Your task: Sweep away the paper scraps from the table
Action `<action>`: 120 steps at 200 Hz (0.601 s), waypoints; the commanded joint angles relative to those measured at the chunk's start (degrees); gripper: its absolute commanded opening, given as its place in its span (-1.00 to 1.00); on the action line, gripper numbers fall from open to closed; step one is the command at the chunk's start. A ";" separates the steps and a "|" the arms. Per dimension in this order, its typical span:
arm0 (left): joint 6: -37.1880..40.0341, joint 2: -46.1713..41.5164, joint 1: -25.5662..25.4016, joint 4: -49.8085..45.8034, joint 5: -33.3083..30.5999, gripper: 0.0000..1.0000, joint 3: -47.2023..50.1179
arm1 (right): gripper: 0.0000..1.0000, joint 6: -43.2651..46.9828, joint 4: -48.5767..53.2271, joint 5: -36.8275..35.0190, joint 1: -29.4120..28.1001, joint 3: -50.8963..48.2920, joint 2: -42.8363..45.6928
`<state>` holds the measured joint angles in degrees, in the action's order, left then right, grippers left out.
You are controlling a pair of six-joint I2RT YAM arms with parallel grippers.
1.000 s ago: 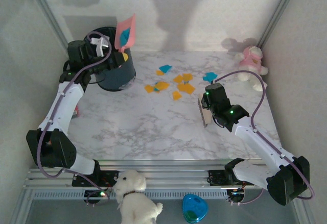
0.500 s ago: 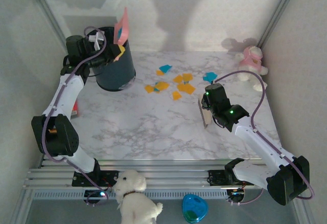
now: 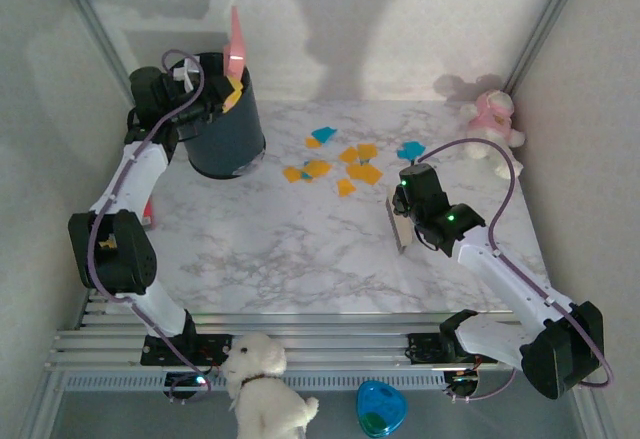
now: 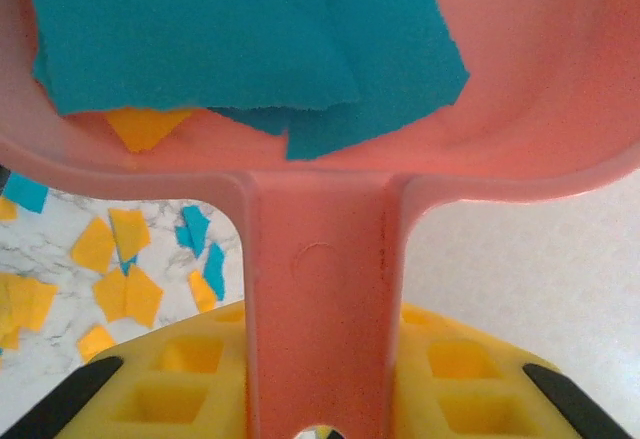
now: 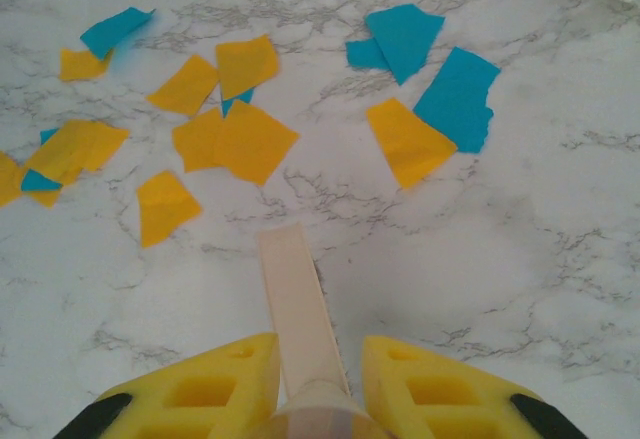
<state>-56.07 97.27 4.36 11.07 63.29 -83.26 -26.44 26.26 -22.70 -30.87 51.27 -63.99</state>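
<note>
Left arm reaches to the far-left corner of the table [image 3: 280, 249]. Left gripper [image 4: 320, 389]: yellow fingers [image 4: 180, 379] closed tight on the handle of the pink dustpan [image 4: 540, 89], one finger on each side of it. From above, the dustpan stands nearly on edge over the mouth of the dark round bin [image 3: 228, 139], which sits in that far-left corner. Inside the pan: large teal pieces [image 4: 230, 39] overlapping, and one orange bit [image 4: 145, 124] peeking out beneath them, against the back wall.

Right arm extends toward the table's middle, right of centre. Right gripper [image 5: 310, 389]: fingers pinched narrow on a pale flat tool [image 5: 295, 299], which sticks out forward between them. Its tip is close to the marble; contact can't be judged. A dark edge runs down one side of it, too fine to make out.

Paper scraps [image 5: 245, 139]: loose scatter on the far half of the table, between the bin and the far-right corner. Mostly orange-yellow, with several teal. The main cluster lies just beyond the tool's tip and to its left. A smaller group, two teal and one orange, sits further right. None touch the tool.

Off-task: pink plush toy [image 3: 492, 119] at the far-right corner. White plush dog [image 3: 262, 379] and a blue rounded object [image 3: 380, 409] lie below the near rail. Small red item [image 3: 150, 217] at the left edge, partly hidden by the left arm.
</note>
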 commanded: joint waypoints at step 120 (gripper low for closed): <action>-37.52 2.66 1.31 40.66 -6.20 -1.00 9.06 | -1.00 -0.61 -0.50 -0.24 0.51 0.77 -0.52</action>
<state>-85.84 99.59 5.06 40.16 59.88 -76.14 -26.41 26.44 -22.50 -30.76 51.27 -64.51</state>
